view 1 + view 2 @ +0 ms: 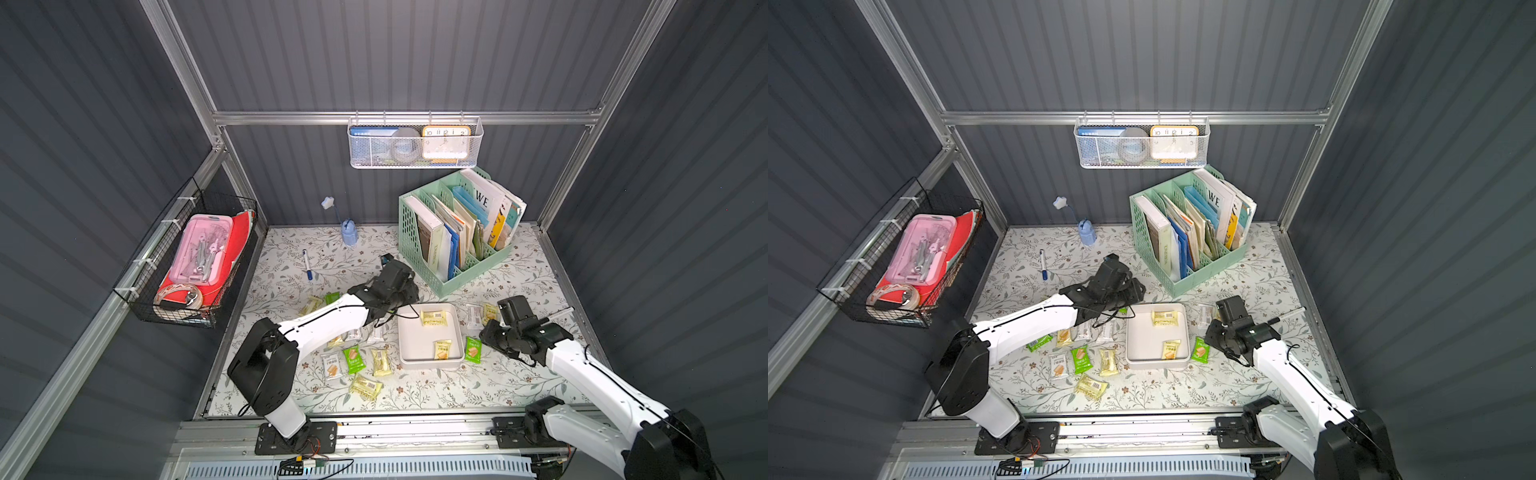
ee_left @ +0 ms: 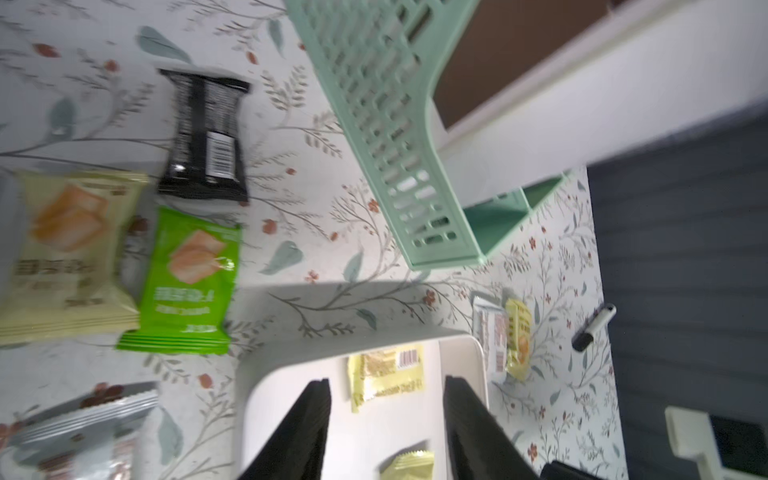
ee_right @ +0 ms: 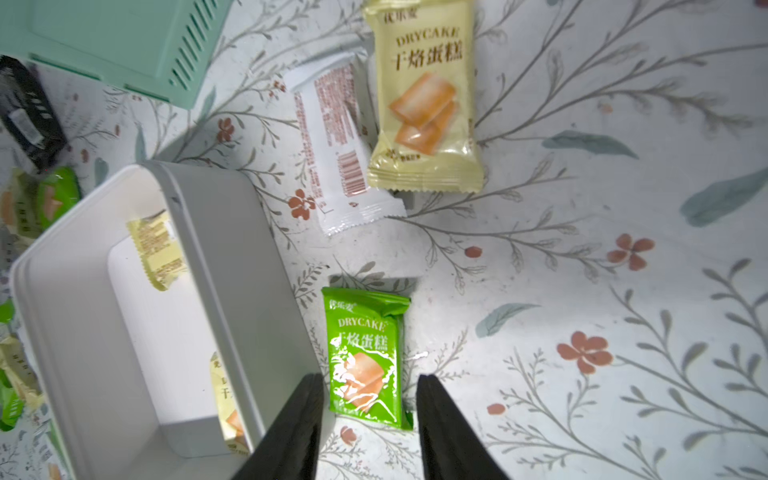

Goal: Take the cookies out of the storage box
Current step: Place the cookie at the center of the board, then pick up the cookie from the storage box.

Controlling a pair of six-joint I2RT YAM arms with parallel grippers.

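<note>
Flanking storage box [image 1: 430, 365]: cookies [image 1: 353, 359] L+R, file organizer [image 1: 409, 232] behind.

"DRYCAKE" and 干烙蛋糕 are printed on a pale yellow packet [image 3: 424, 95] and a green packet [image 3: 365, 357]. A book [image 1: 482, 201] at one o'clock reads "WE". A clock [image 1: 446, 135] at twelve o'clock shows 10, 11, 12, 1, 2.

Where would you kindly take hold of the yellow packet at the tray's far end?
From straight above, across its middle. The yellow packet lies flat on the floor of the tray, whose walls block any side approach; the left gripper hangs open near it.
</note>
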